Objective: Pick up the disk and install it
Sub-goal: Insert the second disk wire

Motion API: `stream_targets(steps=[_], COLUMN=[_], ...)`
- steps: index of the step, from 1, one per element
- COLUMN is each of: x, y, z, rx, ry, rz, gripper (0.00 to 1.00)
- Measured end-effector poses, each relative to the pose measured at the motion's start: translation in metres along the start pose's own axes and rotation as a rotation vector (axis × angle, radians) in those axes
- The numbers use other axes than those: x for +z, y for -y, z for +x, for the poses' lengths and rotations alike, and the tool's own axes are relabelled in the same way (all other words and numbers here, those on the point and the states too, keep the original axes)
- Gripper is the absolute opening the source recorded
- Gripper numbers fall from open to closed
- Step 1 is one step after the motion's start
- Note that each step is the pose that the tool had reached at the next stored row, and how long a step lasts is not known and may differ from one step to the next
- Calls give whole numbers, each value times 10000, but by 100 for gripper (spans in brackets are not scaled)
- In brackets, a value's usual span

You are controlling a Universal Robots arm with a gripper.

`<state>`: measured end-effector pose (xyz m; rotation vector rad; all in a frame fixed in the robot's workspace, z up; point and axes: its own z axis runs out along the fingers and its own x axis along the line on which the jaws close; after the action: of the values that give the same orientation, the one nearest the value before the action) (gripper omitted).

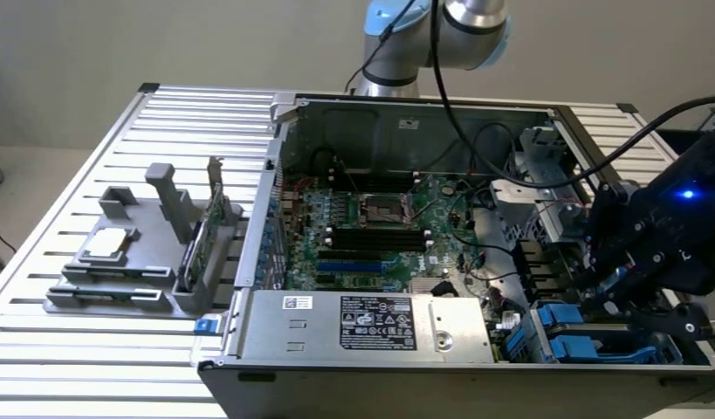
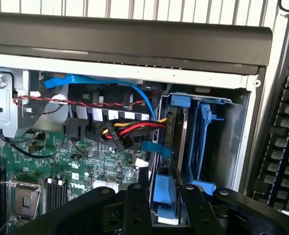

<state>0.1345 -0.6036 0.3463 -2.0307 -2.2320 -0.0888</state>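
An open computer case (image 1: 474,236) is shown lying on a slatted metal table (image 1: 54,349), with the motherboard (image 1: 374,227) exposed and the power supply (image 1: 369,325) seated along the case's near edge. The gripper (image 2: 163,193) is positioned over the drive bay (image 2: 203,142) at the case's near corner toward the exterior view's right. The disk (image 2: 165,191), framed by its blue carrier, is seen between the two black fingers (image 2: 135,205) and sitting in the bay below; the fingers are part open and empty. A grey fixture (image 1: 130,262) is set near the table's edge on the exterior view's left.
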Motion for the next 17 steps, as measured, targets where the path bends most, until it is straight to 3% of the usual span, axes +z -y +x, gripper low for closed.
stream_targets(steps=[9,17], x=[-16,-28], y=[130,138], z=[15,17], rx=[-137,-150], ry=[-71,-90], rz=[9,3], gripper=[31,31])
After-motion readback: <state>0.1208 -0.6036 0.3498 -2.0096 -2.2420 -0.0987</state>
